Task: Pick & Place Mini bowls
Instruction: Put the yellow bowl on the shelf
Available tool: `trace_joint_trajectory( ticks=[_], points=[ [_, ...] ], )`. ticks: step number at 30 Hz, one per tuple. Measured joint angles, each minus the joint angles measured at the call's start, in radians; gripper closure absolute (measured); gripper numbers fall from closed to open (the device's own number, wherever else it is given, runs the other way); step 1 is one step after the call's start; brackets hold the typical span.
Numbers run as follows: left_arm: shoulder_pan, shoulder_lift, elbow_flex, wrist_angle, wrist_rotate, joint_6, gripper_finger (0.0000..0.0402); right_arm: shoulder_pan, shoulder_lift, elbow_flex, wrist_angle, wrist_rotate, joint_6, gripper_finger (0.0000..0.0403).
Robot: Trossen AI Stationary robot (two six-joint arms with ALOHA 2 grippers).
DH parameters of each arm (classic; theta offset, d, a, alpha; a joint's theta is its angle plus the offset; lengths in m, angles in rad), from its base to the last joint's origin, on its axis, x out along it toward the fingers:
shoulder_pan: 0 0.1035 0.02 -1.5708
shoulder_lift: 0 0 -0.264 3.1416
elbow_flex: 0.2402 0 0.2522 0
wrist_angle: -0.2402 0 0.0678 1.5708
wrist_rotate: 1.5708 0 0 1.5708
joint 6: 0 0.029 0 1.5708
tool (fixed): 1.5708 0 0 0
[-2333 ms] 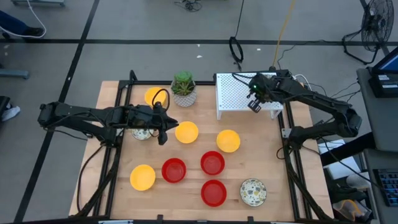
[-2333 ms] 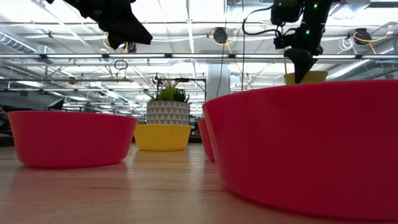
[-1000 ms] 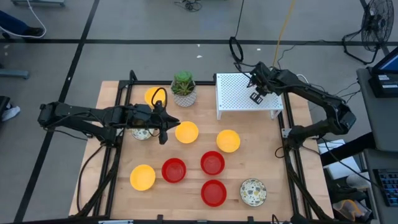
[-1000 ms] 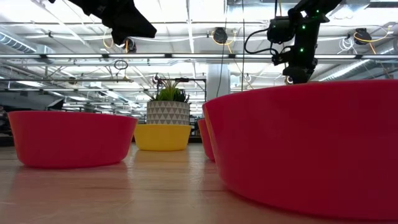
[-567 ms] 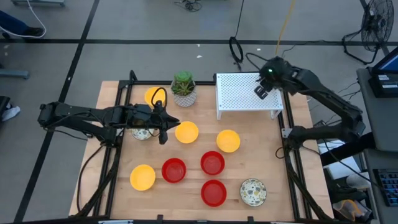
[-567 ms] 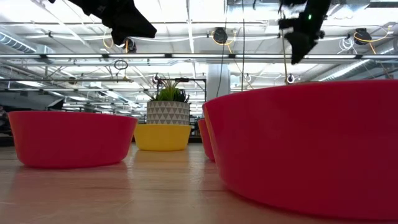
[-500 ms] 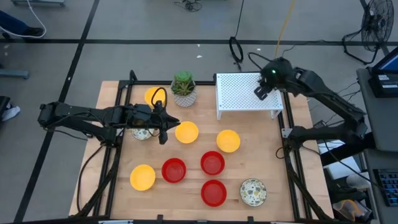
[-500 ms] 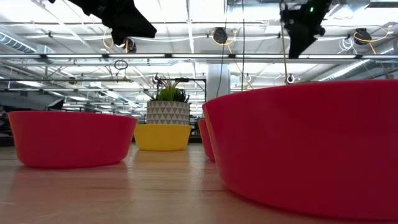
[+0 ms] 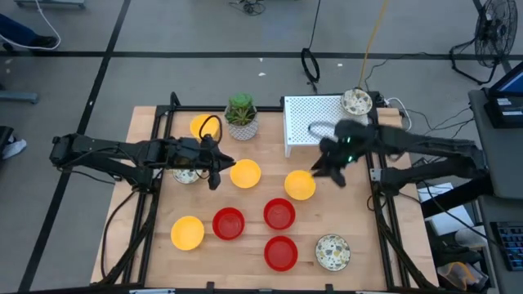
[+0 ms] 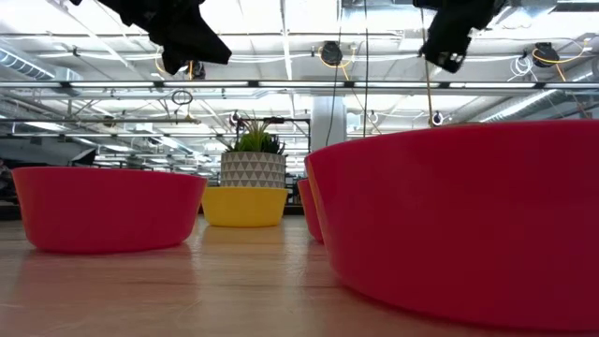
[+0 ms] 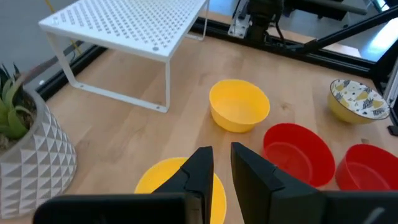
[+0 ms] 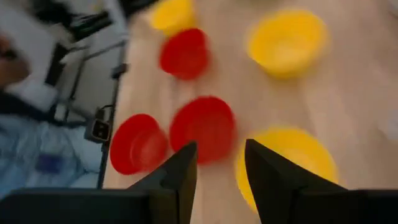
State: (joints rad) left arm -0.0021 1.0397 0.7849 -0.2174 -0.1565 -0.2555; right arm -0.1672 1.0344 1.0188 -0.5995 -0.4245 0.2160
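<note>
The table (image 9: 253,245) is pale wood planks framed by black rails, standing on a grey floor crossed by dark tape lines. In the high view a white perforated rack (image 9: 315,122) sits at the upper right of the table top, with one cream speckled bowl (image 9: 356,101) resting on its far right corner. A small potted plant (image 9: 241,117) stands at upper centre, with a yellow bowl (image 9: 202,126) just to its left.

The left tool (image 9: 214,167) hangs left of centre, its fingers (image 11: 200,171) slightly apart and holding nothing, directly above a yellow bowl (image 9: 245,173). A speckled bowl (image 9: 186,175) lies mostly hidden under that arm.

The right tool (image 9: 327,170) is just below the rack, at the right edge of another yellow bowl (image 9: 300,184); in its wrist view the fingers (image 12: 180,171) stand apart and empty over that bowl, though the picture is smeared.

Lower in the frame lie three red bowls: one at lower centre-left (image 9: 228,223), one at centre (image 9: 279,213), one below it (image 9: 280,252). A fourth yellow bowl (image 9: 187,233) sits at lower left and a third speckled bowl (image 9: 333,251) at lower right.

The low view shows a hall behind with ceiling beams, pipes and lamps
</note>
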Motion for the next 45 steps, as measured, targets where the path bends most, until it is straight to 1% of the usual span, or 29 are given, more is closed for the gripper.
trace_joint_trajectory(
  ticks=[3,6,9,14,17,19,20,22,24,26,30,33,34,36,39,42,45],
  points=[
    [0.000,0.000,0.000,-0.016,0.001,-0.015,0.0339,0.096,0.001,-0.132,0.275,0.000,-0.072,0.0282],
    [0.000,0.000,0.000,-0.028,0.002,-0.020,0.0339,0.164,0.001,-0.249,0.547,0.000,-0.158,0.0282],
    [0.000,0.000,0.000,-0.032,0.002,-0.036,0.0339,0.207,0.001,-0.351,0.807,0.002,-0.275,0.0282],
    [0.000,0.000,0.000,-0.030,0.002,-0.037,0.0339,0.240,0.000,-0.484,1.287,0.004,-0.465,0.0282],
    [0.000,0.000,0.000,-0.029,0.002,-0.045,0.0339,0.250,0.000,-0.532,1.476,0.002,-0.520,0.0282],
    [0.000,0.000,0.000,-0.029,0.002,-0.055,0.0339,0.249,-0.001,-0.536,1.509,0.004,-0.525,0.0282],
    [0.000,0.000,0.000,-0.029,0.002,-0.063,0.0339,0.248,-0.001,-0.536,1.509,0.011,-0.520,0.0282],
    [0.000,0.000,0.000,-0.029,0.002,-0.068,0.0339,0.248,0.000,-0.532,1.480,0.067,-0.495,0.0282],
    [0.001,0.000,0.000,-0.029,0.002,-0.069,0.0339,0.248,0.000,-0.514,1.412,0.166,-0.490,0.0282],
    [0.001,0.000,0.000,-0.026,0.002,-0.069,0.0339,0.248,0.000,-0.489,1.311,0.298,-0.493,0.0282],
    [0.001,0.000,0.000,-0.024,0.002,-0.068,0.0339,0.248,0.000,-0.395,1.020,0.590,-0.487,0.0282],
    [0.001,0.000,0.000,-0.024,0.002,-0.073,0.0339,0.248,0.000,-0.308,0.737,0.731,-0.413,0.0282],
    [0.000,0.000,0.000,-0.024,0.002,-0.073,0.0339,0.248,0.000,-0.283,0.653,0.746,-0.373,0.0282],
    [0.000,0.000,0.000,-0.025,0.001,-0.073,0.0339,0.248,0.004,-0.245,0.513,0.744,-0.272,0.0282],
    [0.000,0.000,0.000,-0.025,0.001,-0.072,0.0339,0.254,0.015,-0.223,0.366,0.651,-0.101,0.0282],
    [0.001,0.000,0.000,-0.025,0.001,-0.072,0.0339,0.276,0.041,-0.221,0.320,0.519,0.036,0.0282],
    [0.001,0.000,0.000,-0.025,0.001,-0.072,0.0339,0.308,0.081,-0.221,0.297,0.445,0.087,0.0282]
  ],
)
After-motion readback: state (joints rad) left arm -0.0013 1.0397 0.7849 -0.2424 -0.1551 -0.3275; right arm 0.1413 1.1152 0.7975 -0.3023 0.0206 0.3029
